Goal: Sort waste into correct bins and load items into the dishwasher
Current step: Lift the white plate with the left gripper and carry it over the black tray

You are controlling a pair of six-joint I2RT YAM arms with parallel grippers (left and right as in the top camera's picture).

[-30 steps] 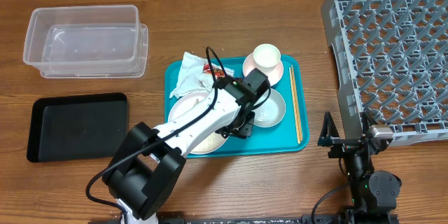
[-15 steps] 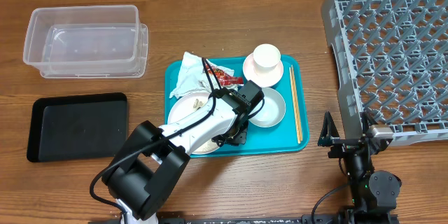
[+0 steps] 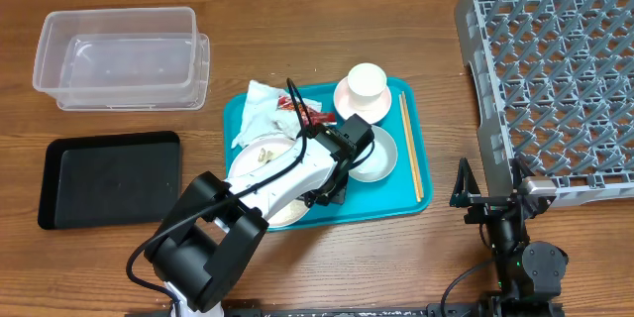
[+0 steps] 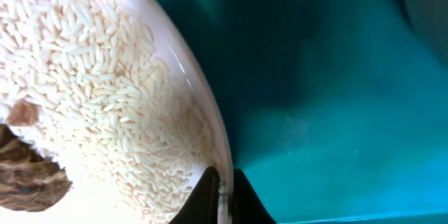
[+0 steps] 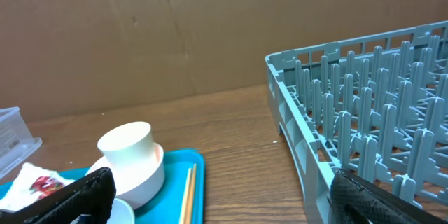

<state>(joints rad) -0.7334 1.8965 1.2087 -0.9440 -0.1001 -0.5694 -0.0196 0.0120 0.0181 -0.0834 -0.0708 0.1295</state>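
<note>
The left gripper (image 4: 222, 193) is pinched tight on the rim of the white plate (image 4: 201, 122). The plate carries rice grains (image 4: 84, 56) and a brown scrap (image 4: 31, 176) and rests on the teal tray (image 4: 336, 112) beside the napkin (image 3: 256, 114), cup (image 3: 365, 81) and chopsticks (image 3: 409, 149). The right gripper (image 5: 227, 203) spreads wide and empty near the grey dish rack (image 3: 555, 69), while the clear tub (image 3: 119, 54) and black tray (image 3: 109, 178) lie well left on the wooden table (image 3: 297, 20).

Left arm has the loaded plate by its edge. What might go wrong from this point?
The left gripper pinches only the thin rim of the white plate; it may slip or tilt when lifted. Loose rice lies right up to that rim and could spill onto the teal tray. The pale bowl sits beside the gripper and may get knocked.
</note>
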